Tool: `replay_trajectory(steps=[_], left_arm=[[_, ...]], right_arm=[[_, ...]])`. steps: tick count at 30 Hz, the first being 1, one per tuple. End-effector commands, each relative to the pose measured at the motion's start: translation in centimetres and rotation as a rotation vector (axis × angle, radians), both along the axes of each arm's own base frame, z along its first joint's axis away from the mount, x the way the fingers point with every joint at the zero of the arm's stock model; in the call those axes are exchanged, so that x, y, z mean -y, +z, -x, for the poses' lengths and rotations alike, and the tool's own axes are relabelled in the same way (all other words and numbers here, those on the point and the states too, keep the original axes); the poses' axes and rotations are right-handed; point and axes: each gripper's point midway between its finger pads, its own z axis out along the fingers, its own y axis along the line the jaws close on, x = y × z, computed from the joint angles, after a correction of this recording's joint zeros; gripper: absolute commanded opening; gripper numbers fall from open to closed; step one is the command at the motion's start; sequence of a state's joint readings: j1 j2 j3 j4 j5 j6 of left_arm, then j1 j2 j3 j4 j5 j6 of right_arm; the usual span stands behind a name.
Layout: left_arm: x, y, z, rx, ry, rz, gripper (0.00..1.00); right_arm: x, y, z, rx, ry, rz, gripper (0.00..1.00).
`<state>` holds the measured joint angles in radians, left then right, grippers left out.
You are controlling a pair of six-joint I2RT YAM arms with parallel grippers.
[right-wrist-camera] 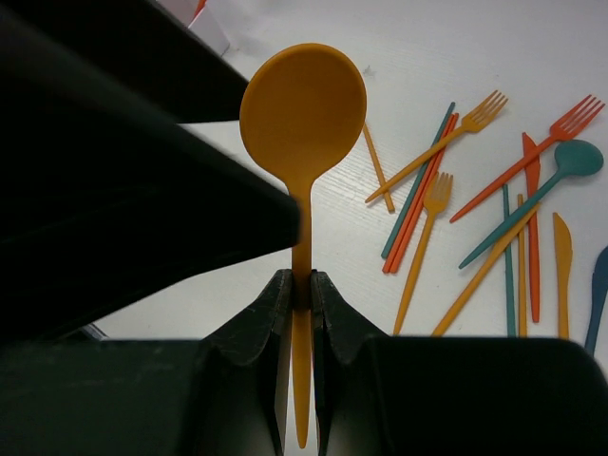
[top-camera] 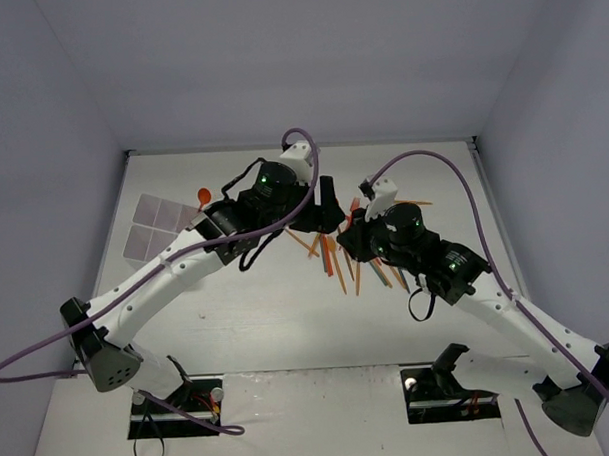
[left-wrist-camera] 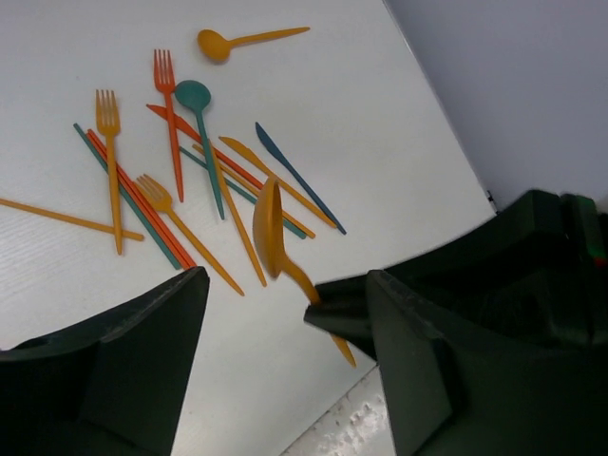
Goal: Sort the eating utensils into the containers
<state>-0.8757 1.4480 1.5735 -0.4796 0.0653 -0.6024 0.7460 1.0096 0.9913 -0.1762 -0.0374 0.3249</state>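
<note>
My right gripper [right-wrist-camera: 302,285] is shut on the handle of an orange spoon [right-wrist-camera: 302,114] and holds it off the table, bowl away from the wrist. It shows in the top view [top-camera: 355,236] over the middle of the utensil pile [top-camera: 338,259]. My left gripper [left-wrist-camera: 285,351] is open and empty, with its jaws wide on either side of that spoon [left-wrist-camera: 269,223]. In the top view it [top-camera: 322,215] is just left of the right gripper. The white compartment box [top-camera: 149,228] lies far left with a red spoon [top-camera: 203,197] at its corner.
Loose forks, spoons, knives and sticks lie fanned on the table [left-wrist-camera: 190,161], also visible in the right wrist view [right-wrist-camera: 494,209]. One orange spoon [left-wrist-camera: 247,40] lies apart beyond the pile. The left gripper's dark bulk [right-wrist-camera: 114,190] fills the left of the right wrist view.
</note>
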Motion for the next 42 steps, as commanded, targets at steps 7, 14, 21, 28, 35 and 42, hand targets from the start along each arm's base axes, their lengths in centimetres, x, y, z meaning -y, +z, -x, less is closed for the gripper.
replay_trajectory(steps=[7,14,21,28,35,42], left_arm=[[1.6,2.9,-2.4,0.131,0.068,0.017,0.39],[0.3,2.0,-2.9,0.140,0.123,-0.031,0.25],[-0.3,2.1,-3.3,0.199,0.123,-0.050,0.10],[-0.4,2.0,-3.6,0.246,0.108,-0.025,0.00],[-1.4,1.3,-5.0,0.258,0.122,-0.030,0.00],[-7.8,0.8,-8.9,0.334,0.173,-0.111,0.00]], right_arm=[[-1.0,3.1,-0.3,0.087,-0.021,-0.060,0.01],[-0.7,2.2,-0.8,0.091,-0.040,-0.022,0.02],[-1.1,1.1,-1.6,0.081,-0.043,0.021,0.04],[-1.6,0.8,-2.3,0.084,-0.041,0.046,0.05],[-2.0,0.7,-2.8,0.084,-0.044,0.054,0.50],[-1.0,1.1,-3.0,0.111,-0.079,0.070,0.76]])
